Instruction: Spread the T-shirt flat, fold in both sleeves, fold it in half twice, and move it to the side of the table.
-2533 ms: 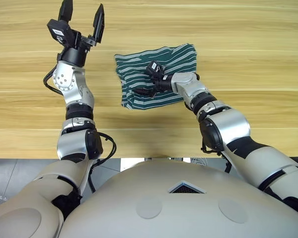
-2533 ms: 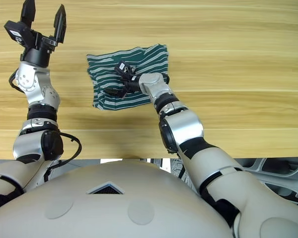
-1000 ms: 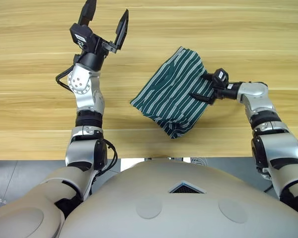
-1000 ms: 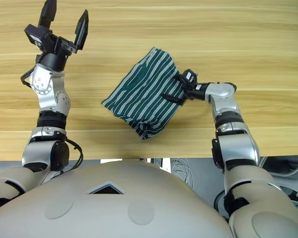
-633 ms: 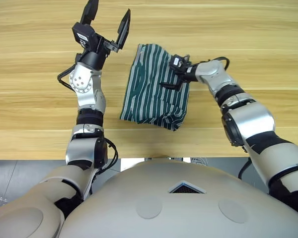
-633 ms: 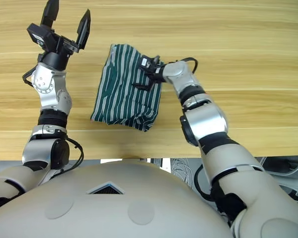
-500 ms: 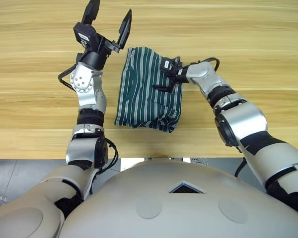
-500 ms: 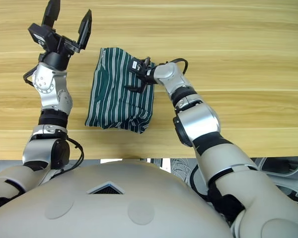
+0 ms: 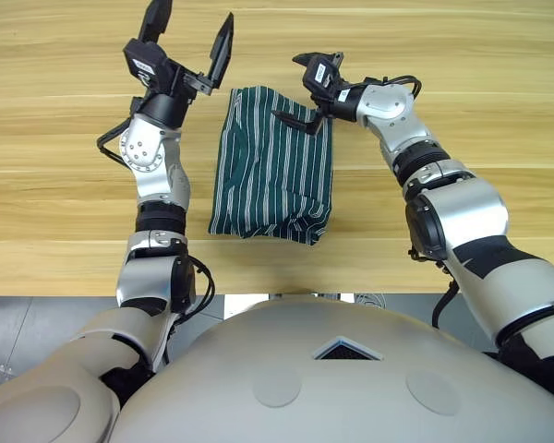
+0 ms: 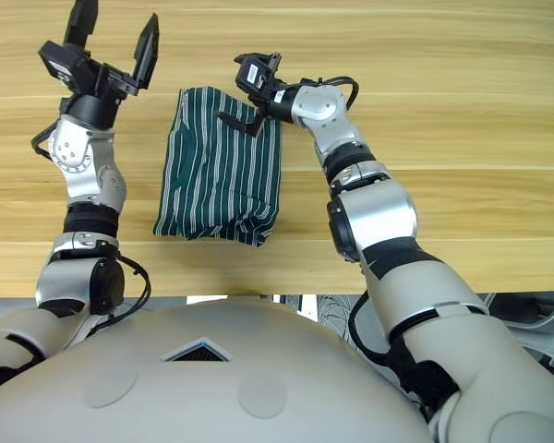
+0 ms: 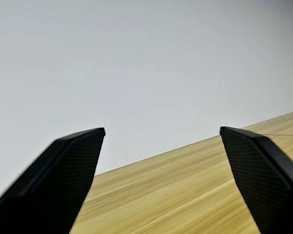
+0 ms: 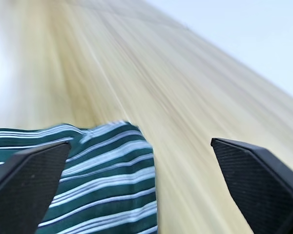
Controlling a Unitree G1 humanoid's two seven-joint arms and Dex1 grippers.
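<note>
green-striped and folded small, the t-shirt (image 9: 272, 166) lies on the table (image 9: 499, 92) between the arms, with the right gripper (image 9: 305, 90) spread open just over its far corner and the left gripper (image 9: 190, 32) open alongside, so a low-passing finger could snag and undo the fold.

A folded striped T-shirt (image 9: 272, 166) lies on the wooden table (image 9: 480, 55).

We see the wooden table (image 9: 462, 55) lit brightly and evenly. Shadows are soft: the T-shirt (image 9: 272, 166) casts a thin, faint one along its near edge. In the right wrist view, pale glare washes part of the table.
</note>
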